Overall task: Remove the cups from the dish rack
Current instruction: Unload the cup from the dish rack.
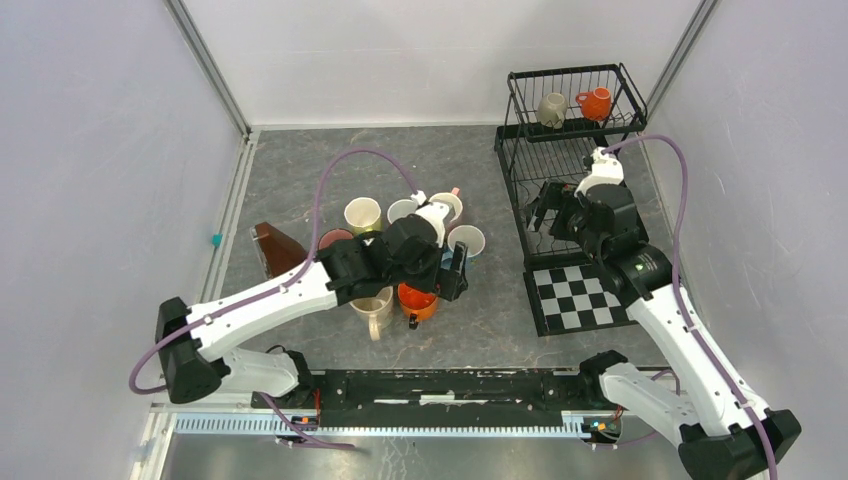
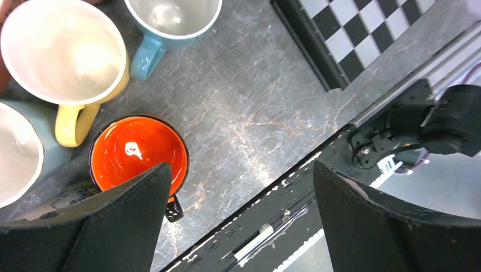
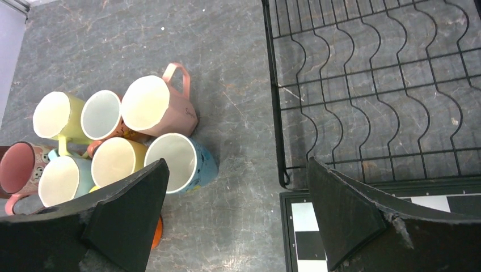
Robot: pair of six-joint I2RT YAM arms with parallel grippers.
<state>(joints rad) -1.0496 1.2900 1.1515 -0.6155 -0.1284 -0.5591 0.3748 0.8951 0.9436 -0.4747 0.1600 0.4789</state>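
Observation:
The black wire dish rack (image 1: pixel 575 135) stands at the back right. Its upper tier holds a grey-olive cup (image 1: pixel 552 108) and an orange cup (image 1: pixel 596 102). Several cups (image 1: pixel 405 215) stand grouped mid-table. My left gripper (image 2: pixel 241 166) is open and holds nothing, just right of an orange cup (image 2: pixel 139 153) that stands upright on the table beside a yellow cup (image 2: pixel 62 51). My right gripper (image 3: pixel 236 164) is open and empty, over the left edge of the rack's slotted lower tier (image 3: pixel 368 96).
A black-and-white checkered mat (image 1: pixel 580 295) lies in front of the rack. A flat brown wedge (image 1: pixel 278 247) sits left of the cup group. The arms' black base rail (image 1: pixel 450 385) runs along the near edge. Walls close in on both sides.

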